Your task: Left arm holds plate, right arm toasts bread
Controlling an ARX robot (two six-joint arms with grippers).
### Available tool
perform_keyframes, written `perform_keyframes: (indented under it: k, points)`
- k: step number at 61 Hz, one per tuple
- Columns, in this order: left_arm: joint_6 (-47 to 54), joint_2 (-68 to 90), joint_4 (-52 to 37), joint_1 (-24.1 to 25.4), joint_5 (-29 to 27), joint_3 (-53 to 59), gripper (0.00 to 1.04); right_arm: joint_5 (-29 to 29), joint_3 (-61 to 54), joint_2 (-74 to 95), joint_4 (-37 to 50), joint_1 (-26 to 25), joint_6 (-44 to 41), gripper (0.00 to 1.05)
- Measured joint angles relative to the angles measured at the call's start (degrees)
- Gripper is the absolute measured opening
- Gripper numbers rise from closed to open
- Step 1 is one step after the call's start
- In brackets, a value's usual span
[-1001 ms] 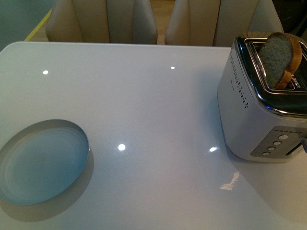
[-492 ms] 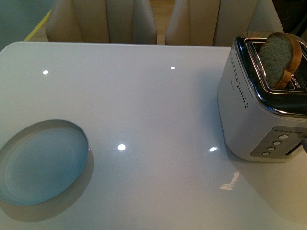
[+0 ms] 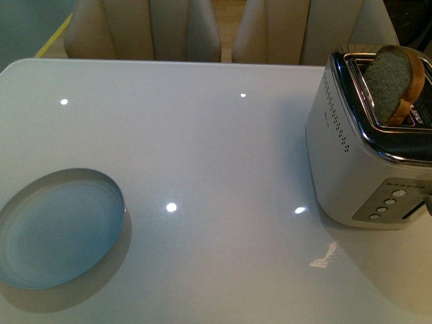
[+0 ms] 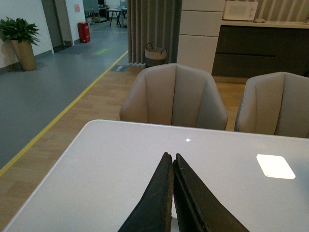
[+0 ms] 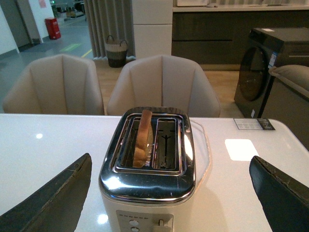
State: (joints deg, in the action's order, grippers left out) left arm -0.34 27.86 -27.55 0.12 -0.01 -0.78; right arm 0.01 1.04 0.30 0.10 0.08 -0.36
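A glossy white surface [image 3: 223, 155] fills the front view, w/ small ceiling-light reflections dotted across it. The plate [image 3: 59, 228], round, shallow, pale grey-blue w/ faint rings, sits flat near the front left corner, nothing on it and nothing touching it. Well apart, at the right edge, stands a silver toaster [image 3: 358, 148] w/ a chrome top, a perforated side panel and a column of round buttons on its front end. The bread [image 3: 395, 81], one tan speckled slice w/ golden-brown crust, stands upright in a toaster slot, rounded top sticking out above the rim. In the right wrist view the slice [image 5: 143, 137] is in one of the two slots; the slot beside it holds nothing. Two beige chairs [image 3: 145, 30] stand along the far side of the surface.

Neither arm shows in the front view. Left wrist view: the left hand [image 4: 172, 166] is clenched, its dark flat fingers pressed together w/ nothing between them, hovering over bare surface. Right wrist view: the right hand [image 5: 171, 179] is released, fingers [image 5: 63, 193] spread wide to either side of the toaster, not touching it.
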Motion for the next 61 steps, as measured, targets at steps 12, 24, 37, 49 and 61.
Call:
perform_keyframes:
  k: [12,24,37,49,61]
  points:
    - [0.00,-6.14,5.90,0.00,0.00,0.00,0.03,0.00,0.00,0.00,0.00,0.00,0.00,0.96]
    - [0.00,-12.92,12.57,0.00,-0.02,0.02,0.03,0.00,0.00,0.00,0.00,0.00,-0.02,0.96]
    - [0.00,-16.55,16.17,0.00,-0.02,0.00,0.03,0.00,0.00,0.00,0.00,0.02,0.00,0.96]
    - [0.02,-26.27,26.97,0.00,0.00,0.00,0.03,0.00,0.00,0.02,0.00,0.00,0.00,0.96]
    - [0.02,-27.50,27.47,0.00,0.00,0.00,0.03,-0.02,0.00,0.00,0.00,0.02,0.00,0.96]
